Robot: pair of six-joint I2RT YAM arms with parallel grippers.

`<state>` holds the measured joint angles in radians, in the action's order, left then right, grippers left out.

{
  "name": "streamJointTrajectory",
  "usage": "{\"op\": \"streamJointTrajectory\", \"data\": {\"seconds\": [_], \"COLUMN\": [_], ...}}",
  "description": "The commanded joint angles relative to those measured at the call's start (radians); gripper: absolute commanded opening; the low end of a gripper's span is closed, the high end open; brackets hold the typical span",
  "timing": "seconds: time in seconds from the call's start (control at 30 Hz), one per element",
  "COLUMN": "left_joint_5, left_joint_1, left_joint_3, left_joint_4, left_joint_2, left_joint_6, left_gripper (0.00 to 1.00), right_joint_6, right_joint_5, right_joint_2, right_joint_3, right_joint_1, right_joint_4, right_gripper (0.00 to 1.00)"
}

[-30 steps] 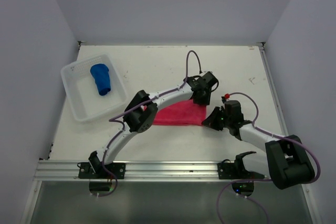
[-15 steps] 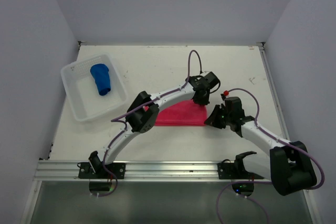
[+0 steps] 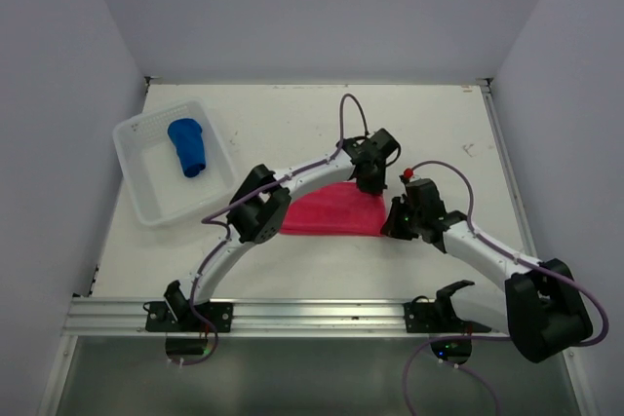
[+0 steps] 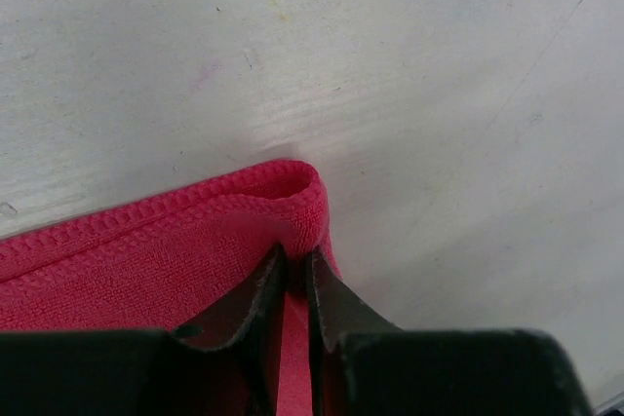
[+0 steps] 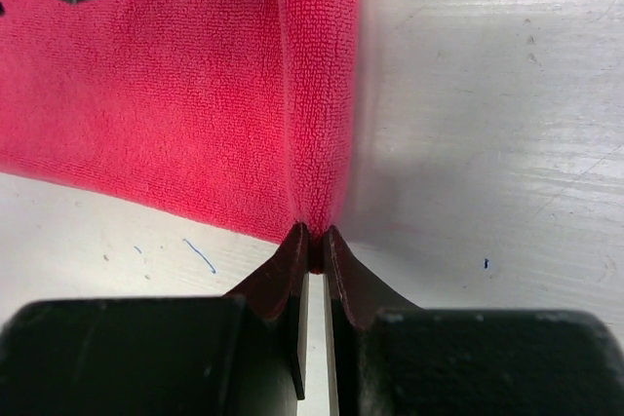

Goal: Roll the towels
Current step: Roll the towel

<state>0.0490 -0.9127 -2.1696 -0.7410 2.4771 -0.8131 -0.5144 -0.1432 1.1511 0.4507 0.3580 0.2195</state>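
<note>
The pink towel (image 3: 327, 213) lies flat on the white counter (image 3: 292, 124). It sits about midway between the left and right edges and nearer the near edge than the far one, with its long sides running left to right. Its right end is turned up into a narrow fold, a soft rounded ridge running from the cloth's far right corner to its near right corner. The left arm (image 3: 312, 174) reaches across along the towel's far edge, and the left jaws are closed on the far end of that fold. In the left wrist view the two dark tips stand almost together with the rounded pink corner pinched between them, and the stitched hem runs off to the left. The right arm (image 3: 478, 250) comes in from the counter's near right corner, and the right jaws are closed on the near end of the same fold. The right wrist view shows the tips meeting on the ridge where it reaches the towel's near edge, with bare counter on one side and flat pink cloth on the other. The blue towel (image 3: 187, 146) sits rolled up in the white basket (image 3: 134, 174), toward the basket's far side. The basket stands near the far left corner of the counter, well apart from the pink towel and the right arm but close beside the left arm's elbow.
</note>
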Motion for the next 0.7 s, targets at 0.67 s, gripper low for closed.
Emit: {"op": "streamJointTrajectory", "data": {"seconds": [0.67], "left_joint_5": [-0.201], "left_joint_1": [0.109], "left_joint_3": [0.274], "left_joint_4": [0.388], "left_joint_2": [-0.237], "left_joint_6": [-0.063], "left_gripper": [0.0], "right_joint_6": [0.011], "right_joint_5": [0.393], "right_joint_2": [-0.044], "right_joint_3": [0.143], "right_joint_1": [0.217], "right_joint_4": [0.234], "right_gripper": [0.0]}}
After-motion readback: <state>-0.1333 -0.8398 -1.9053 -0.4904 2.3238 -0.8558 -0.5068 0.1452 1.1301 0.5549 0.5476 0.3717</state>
